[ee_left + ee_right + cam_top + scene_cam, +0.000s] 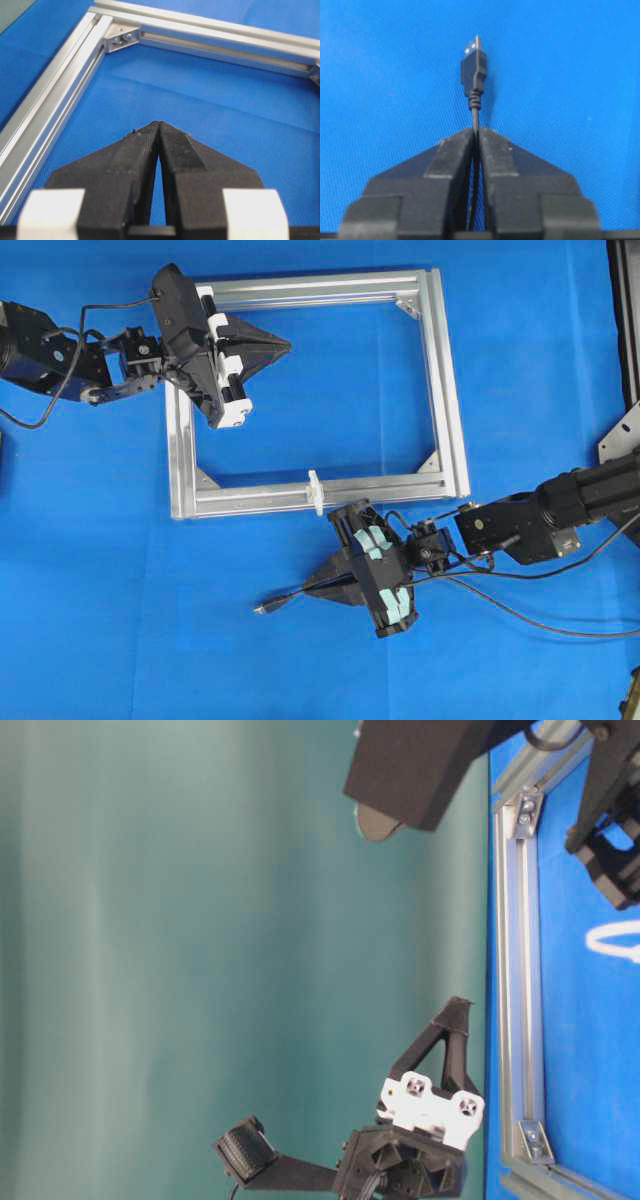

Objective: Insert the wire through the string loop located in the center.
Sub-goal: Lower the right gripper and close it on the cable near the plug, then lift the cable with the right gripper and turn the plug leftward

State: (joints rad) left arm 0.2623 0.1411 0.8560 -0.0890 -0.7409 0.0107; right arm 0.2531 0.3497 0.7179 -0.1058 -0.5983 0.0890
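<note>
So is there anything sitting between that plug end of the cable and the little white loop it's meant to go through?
Nothing visible. The right gripper is shut on the wire, whose plug lies on bare blue cloth just below the string loop on the frame's lower rail. Only open cloth separates them in the overhead view.

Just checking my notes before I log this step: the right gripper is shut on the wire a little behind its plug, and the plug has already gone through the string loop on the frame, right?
Not quite. The right gripper is shut on the wire just behind its plug, but the plug has not gone through the string loop. The overhead view shows it lying on the blue mat, outside the frame.
</note>
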